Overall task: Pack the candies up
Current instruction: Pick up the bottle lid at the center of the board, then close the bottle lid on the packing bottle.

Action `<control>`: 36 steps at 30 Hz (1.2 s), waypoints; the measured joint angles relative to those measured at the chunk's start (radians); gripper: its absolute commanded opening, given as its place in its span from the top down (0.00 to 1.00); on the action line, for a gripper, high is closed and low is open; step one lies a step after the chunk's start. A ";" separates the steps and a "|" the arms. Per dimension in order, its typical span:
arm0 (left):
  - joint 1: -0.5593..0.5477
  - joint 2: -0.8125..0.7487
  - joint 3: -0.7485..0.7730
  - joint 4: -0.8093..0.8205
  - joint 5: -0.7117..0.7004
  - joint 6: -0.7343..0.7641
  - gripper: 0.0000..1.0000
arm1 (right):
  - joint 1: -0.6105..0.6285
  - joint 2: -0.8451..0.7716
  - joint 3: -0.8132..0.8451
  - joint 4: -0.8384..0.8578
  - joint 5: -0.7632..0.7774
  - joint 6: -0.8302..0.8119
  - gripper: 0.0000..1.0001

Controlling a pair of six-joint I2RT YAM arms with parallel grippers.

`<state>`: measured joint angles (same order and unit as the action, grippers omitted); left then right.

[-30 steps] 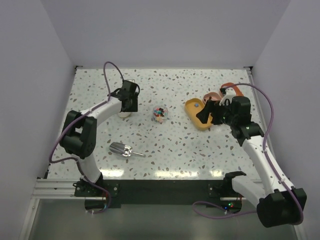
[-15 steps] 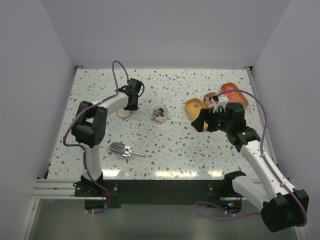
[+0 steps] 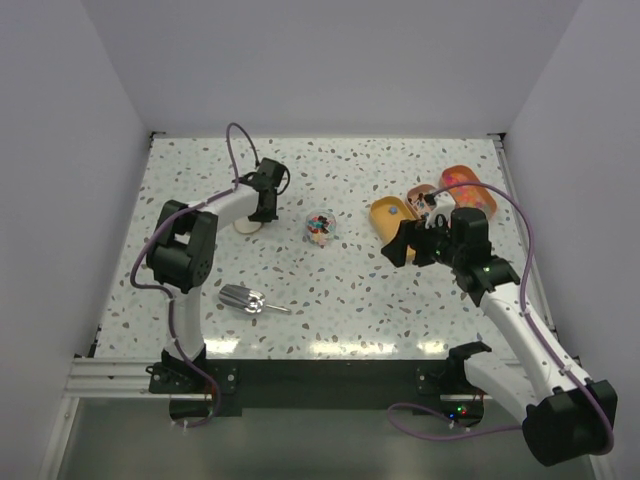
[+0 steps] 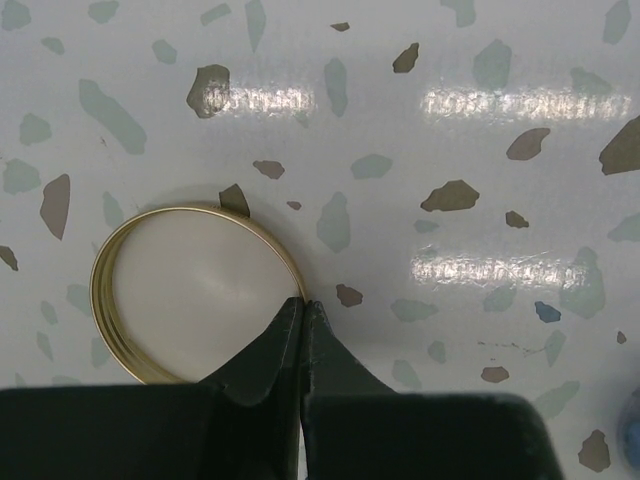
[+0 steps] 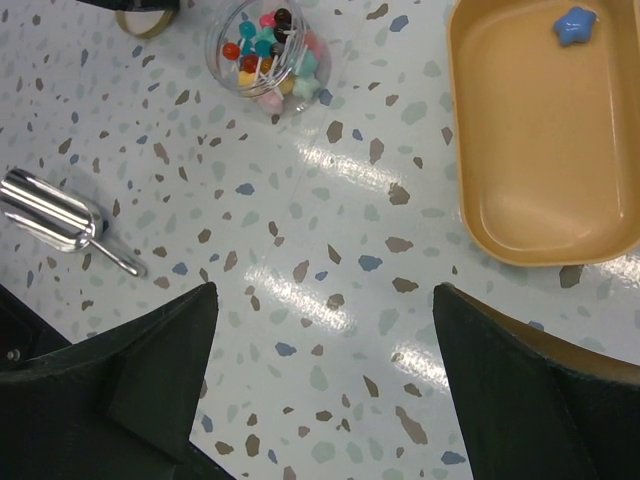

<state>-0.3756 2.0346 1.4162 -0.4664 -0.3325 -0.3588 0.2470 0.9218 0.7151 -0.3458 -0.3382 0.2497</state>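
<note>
The candies [image 3: 320, 227] are small mixed-colour sweets in a little clear jar [image 5: 270, 50] standing mid-table. A round gold lid [image 4: 190, 295] lies flat to the jar's left. My left gripper [image 4: 302, 305] points down at the lid's right edge. Its jaws are shut on the lid's rim, one finger inside and one outside. In the top view the left gripper [image 3: 258, 212] covers part of the lid [image 3: 245, 228]. My right gripper [image 5: 325, 290] hovers open over bare table between the jar and a yellow tray [image 5: 540, 160], holding nothing.
A blue star-shaped piece [image 5: 575, 22] lies in the yellow tray [image 3: 383, 214]. Two orange trays [image 3: 463, 180] stand behind it at the back right. A metal scoop [image 3: 245, 298] lies near the front left, also in the right wrist view as the scoop [image 5: 50, 215].
The left gripper has shut on the lid's rim and its elbow has swung in. The right gripper has moved a little toward the front and stayed open.
</note>
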 measured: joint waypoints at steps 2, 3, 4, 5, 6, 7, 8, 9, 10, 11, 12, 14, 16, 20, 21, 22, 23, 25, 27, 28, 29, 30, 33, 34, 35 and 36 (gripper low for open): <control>0.000 -0.003 -0.004 0.002 0.003 0.000 1.00 | 0.000 0.001 -0.002 0.013 -0.020 0.002 0.04; 0.000 -0.010 -0.010 0.000 0.006 -0.001 1.00 | 0.000 0.002 -0.003 0.023 -0.030 0.006 0.02; 0.000 -0.022 -0.020 0.001 0.012 -0.001 1.00 | 0.000 0.004 -0.003 0.034 -0.047 0.011 0.02; 0.000 -0.040 -0.034 -0.001 0.019 -0.003 1.00 | 0.000 0.008 -0.003 0.049 -0.067 0.016 0.02; 0.000 -0.066 -0.051 -0.002 0.028 -0.007 1.00 | 0.000 0.014 -0.004 0.067 -0.089 0.023 0.01; 0.000 -0.090 -0.064 -0.006 0.038 -0.010 1.00 | 0.000 0.019 -0.004 0.083 -0.108 0.029 0.01; 0.000 -0.126 -0.082 -0.006 0.050 -0.016 1.00 | 0.000 0.026 -0.005 0.107 -0.131 0.039 0.01; 0.000 -0.167 -0.098 -0.007 0.066 -0.023 1.00 | 0.001 0.034 -0.009 0.137 -0.153 0.051 0.01; 0.000 -0.211 -0.114 -0.008 0.085 -0.028 1.00 | 0.001 0.043 -0.013 0.167 -0.178 0.065 0.01; 0.000 -0.257 -0.127 -0.006 0.104 -0.037 1.00 | 0.001 0.057 -0.022 0.217 -0.210 0.084 0.01; 0.000 -0.303 -0.137 -0.004 0.124 -0.045 1.00 | 0.001 0.063 -0.025 0.237 -0.220 0.092 0.01; 0.000 -0.407 -0.167 0.018 0.181 -0.071 1.00 | 0.008 0.097 -0.034 0.317 -0.272 0.125 0.01; 0.001 -0.501 -0.200 0.039 0.244 -0.099 1.00 | 0.025 0.154 -0.029 0.394 -0.325 0.157 0.01; 0.001 -0.672 -0.276 0.130 0.379 -0.180 1.00 | 0.096 0.358 0.052 0.515 -0.430 0.227 0.01; 0.001 -0.700 -0.294 0.156 0.413 -0.203 1.00 | 0.116 0.408 0.074 0.544 -0.442 0.243 0.01; 0.001 -0.723 -0.315 0.184 0.448 -0.227 1.00 | 0.135 0.447 0.091 0.567 -0.444 0.253 0.01; 0.001 -0.744 -0.338 0.216 0.481 -0.254 1.00 | 0.155 0.477 0.105 0.584 -0.443 0.257 0.01; 0.001 -0.775 -0.389 0.272 0.546 -0.310 1.00 | 0.183 0.518 0.133 0.614 -0.443 0.264 0.01; 0.001 -0.802 -0.447 0.327 0.603 -0.371 1.00 | 0.206 0.561 0.170 0.655 -0.446 0.272 0.01; 0.001 -0.811 -0.472 0.355 0.629 -0.400 1.00 | 0.213 0.583 0.190 0.683 -0.449 0.278 0.01; 0.001 -0.818 -0.494 0.383 0.653 -0.428 1.00 | 0.217 0.605 0.205 0.717 -0.452 0.286 0.01; 0.001 -0.822 -0.513 0.409 0.674 -0.454 1.00 | 0.217 0.626 0.217 0.751 -0.460 0.297 0.01; 0.001 -0.833 -0.553 0.481 0.726 -0.522 1.00 | 0.217 0.692 0.243 0.867 -0.483 0.338 0.01; 0.001 -0.837 -0.564 0.507 0.740 -0.543 1.00 | 0.217 0.715 0.249 0.903 -0.494 0.352 0.01; 0.001 -0.842 -0.572 0.528 0.753 -0.559 1.00 | 0.217 0.737 0.256 0.936 -0.502 0.364 0.01; 0.001 -0.846 -0.579 0.549 0.762 -0.574 1.00 | 0.217 0.760 0.261 0.974 -0.516 0.383 0.01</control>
<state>-0.3744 1.1881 0.8371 0.0830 0.4297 -0.9329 0.4637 1.6817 0.9760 0.6277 -0.8539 0.6327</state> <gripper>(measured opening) 0.018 0.986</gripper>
